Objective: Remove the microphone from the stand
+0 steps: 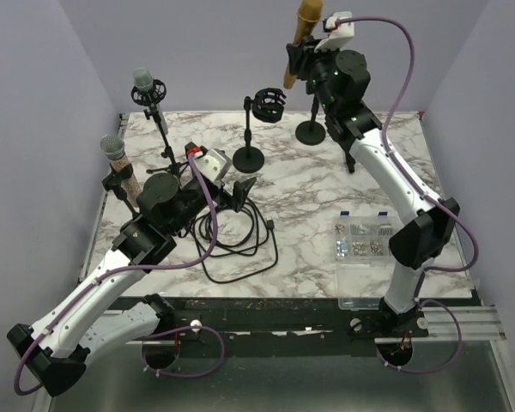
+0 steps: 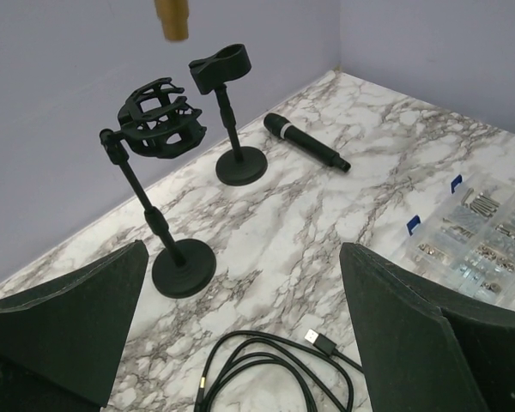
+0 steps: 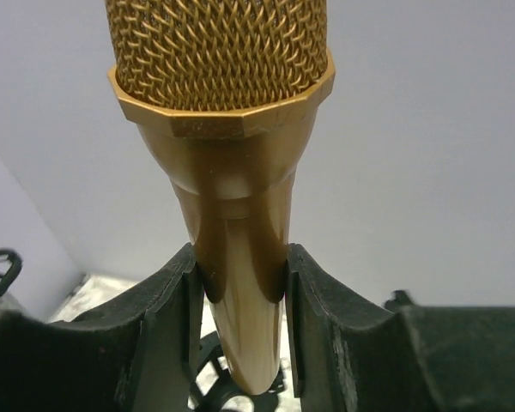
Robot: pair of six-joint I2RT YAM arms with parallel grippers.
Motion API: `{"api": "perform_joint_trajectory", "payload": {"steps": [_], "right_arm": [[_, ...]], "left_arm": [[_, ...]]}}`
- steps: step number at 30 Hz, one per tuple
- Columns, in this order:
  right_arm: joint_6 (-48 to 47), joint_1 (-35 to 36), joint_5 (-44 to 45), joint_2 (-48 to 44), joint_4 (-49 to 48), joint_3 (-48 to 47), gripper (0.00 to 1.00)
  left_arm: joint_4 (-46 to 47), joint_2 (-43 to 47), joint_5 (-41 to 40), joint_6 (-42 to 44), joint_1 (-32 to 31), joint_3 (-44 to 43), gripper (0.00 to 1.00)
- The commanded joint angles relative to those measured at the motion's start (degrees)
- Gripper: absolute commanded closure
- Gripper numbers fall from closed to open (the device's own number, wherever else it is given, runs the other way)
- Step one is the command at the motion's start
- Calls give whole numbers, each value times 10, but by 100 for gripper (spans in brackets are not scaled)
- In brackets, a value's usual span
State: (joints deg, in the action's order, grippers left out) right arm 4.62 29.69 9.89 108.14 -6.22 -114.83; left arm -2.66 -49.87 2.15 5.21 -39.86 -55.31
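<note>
My right gripper (image 1: 293, 58) is shut on a gold microphone (image 1: 302, 39) and holds it upright, high above the table and above the empty black shock-mount stand (image 1: 268, 105). In the right wrist view the fingers (image 3: 176, 300) pinch the gold microphone's (image 3: 232, 129) tapered body below its mesh head, and the shock mount (image 3: 208, 390) shows below its tip. In the left wrist view the microphone's lower end (image 2: 172, 19) hangs clear above the shock mount (image 2: 159, 120). My left gripper (image 1: 236, 193) is open and empty, well above the table (image 2: 243, 257).
A clip stand (image 2: 221, 69) stands empty beside the shock mount. A black microphone (image 2: 305, 142) lies on the marble. Two microphones (image 1: 144, 83) (image 1: 113, 150) sit on stands at the left. A black cable (image 1: 236, 236) lies mid-table. A clear screw box (image 1: 360, 240) lies at the right.
</note>
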Motion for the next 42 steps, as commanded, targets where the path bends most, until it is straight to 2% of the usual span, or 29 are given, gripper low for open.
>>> {"api": "perform_joint_trajectory", "payload": {"steps": [1,4,8,12,16,18,20,22,24,29,34,42], "right_arm": [[-91,4,111,-81,-83,53,80],[-156,2,167,-96,-113,86,84],[-234,-17,240,-87,-117,103,85],[-261,-52,285,-74,-95,135,87],[-244,-100,302,-64,-56,169,88],[-222,-135,270,-58,-29,187,86],[-182,-181,190,-40,36,179,86],[-139,-223,133,-4,118,143,94],[-114,-255,85,41,189,98,95],[-101,-282,47,150,314,4,96],[-99,-294,-34,204,333,-15,95],[-65,-319,-65,281,340,-50,91]], "left_arm": [[16,12,-28,13,-5,12,2],[12,8,-36,11,-4,7,3],[15,5,-26,9,-6,9,3],[14,4,-29,7,-7,9,2],[20,-4,-28,6,-7,13,3],[14,-12,-25,3,-7,7,3],[11,-15,-22,-1,-8,5,3],[12,-15,-22,0,-10,6,3],[12,-15,-23,2,-9,7,3],[16,-21,-31,5,-10,9,3],[21,-24,-34,7,-12,14,3],[23,-37,-45,16,-11,16,3]]}}
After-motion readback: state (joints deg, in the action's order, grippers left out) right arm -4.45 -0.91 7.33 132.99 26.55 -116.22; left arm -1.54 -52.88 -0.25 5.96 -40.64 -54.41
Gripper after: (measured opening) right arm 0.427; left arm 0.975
